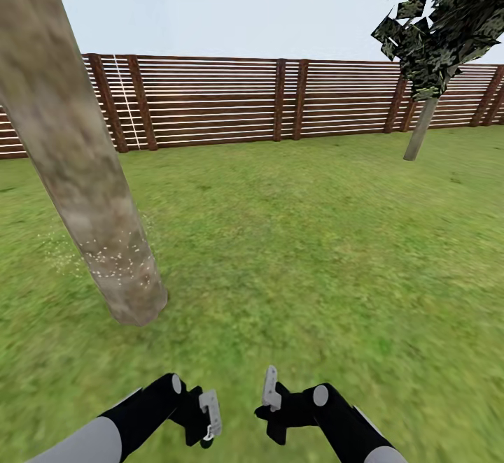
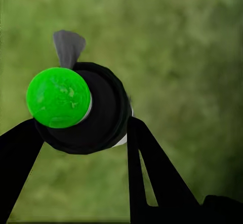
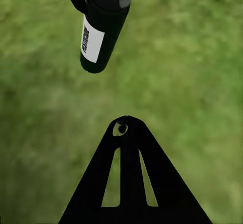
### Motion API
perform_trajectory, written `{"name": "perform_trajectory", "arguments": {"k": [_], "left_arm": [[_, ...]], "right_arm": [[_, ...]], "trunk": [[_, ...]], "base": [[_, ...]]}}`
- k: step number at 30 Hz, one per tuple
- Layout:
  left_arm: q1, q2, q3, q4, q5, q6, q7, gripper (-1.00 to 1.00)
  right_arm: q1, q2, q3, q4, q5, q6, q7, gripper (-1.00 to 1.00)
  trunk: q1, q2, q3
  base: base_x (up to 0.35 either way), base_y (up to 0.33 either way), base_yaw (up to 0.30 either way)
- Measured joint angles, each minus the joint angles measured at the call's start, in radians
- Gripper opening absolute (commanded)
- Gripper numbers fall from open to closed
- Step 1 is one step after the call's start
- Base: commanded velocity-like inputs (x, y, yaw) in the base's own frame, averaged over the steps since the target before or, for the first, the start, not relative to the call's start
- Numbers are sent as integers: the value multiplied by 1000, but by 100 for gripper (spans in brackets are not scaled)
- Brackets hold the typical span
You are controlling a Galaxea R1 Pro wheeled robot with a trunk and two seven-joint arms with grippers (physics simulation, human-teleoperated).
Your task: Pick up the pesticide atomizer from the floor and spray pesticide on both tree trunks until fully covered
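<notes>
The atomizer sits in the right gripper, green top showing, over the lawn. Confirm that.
Wrong on one point: the atomizer is clamped in the left gripper, not the right. The left wrist view shows the black fingers against its body. In the right wrist view the right gripper is shut on nothing. The green top and the lawn below are correct.

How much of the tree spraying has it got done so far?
The atomizer is picked up, shut in the left pincer. The near trunk carries pale specks low down only, so it looks partly sprayed. The far tree across the lawn shows no specks.
</notes>
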Motion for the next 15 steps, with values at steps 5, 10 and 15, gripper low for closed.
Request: {"name": "perform_trajectory", "arguments": {"k": [5,10,15], "left_arm": [[1,-11,1,1,-6,-51,-2,-100],[2,-43,0,33,-27,-57,2,-100],[1,-73,0,81,-66,-57,4,-100]], "right_arm": [[0,4,0,-1,0,0,0,-100],[0,5,0,-1,0,0,0,-100],[0,5,0,-1,0,0,0,-100]], "trunk": [[0,0,0],[0,0,0],[0,0,0]], "base": [[0,0,0],[0,0,0],[0,0,0]]}}
